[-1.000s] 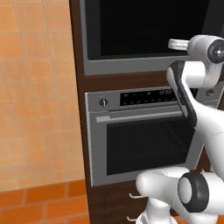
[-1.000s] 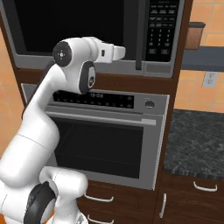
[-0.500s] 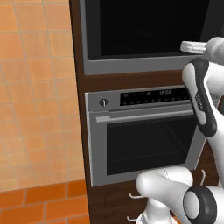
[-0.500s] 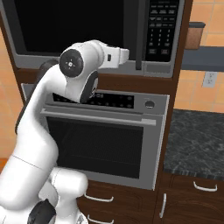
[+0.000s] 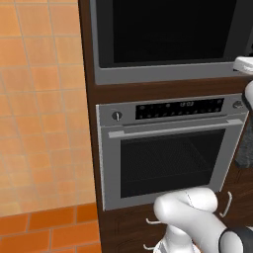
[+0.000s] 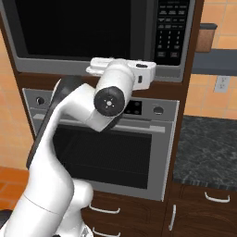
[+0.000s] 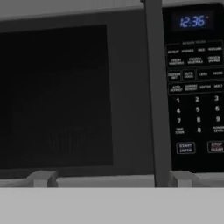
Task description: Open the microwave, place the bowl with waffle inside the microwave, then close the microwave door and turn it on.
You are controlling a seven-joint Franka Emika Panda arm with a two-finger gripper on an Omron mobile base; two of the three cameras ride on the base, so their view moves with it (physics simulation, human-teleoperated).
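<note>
The microwave [image 5: 163,74] is built into the dark cabinet above the oven, and the microwave door [image 7: 57,96] is shut. Its long black vertical handle [image 7: 155,100] stands just left of the keypad [image 7: 197,109], whose clock is lit. My gripper [image 7: 111,179] faces the door from close by, near its lower edge. The fingertips [image 7: 41,178] stand far apart, open, with nothing between them. From the right base view my white hand [image 6: 139,74] hangs in front of the microwave's bottom frame [image 6: 55,62], below the handle. The bowl is out of view.
A silver oven [image 5: 168,153] with knobs and a horizontal handle sits directly under the microwave. Drawers [image 6: 111,208] lie below it. A dark stone counter [image 6: 208,148] runs off to the right, and an orange tiled wall [image 5: 39,99] fills the left.
My arm has swung to the right, carrying the hand rightward and a little lower along the microwave's bottom edge. The jaws have spread slightly wider.
</note>
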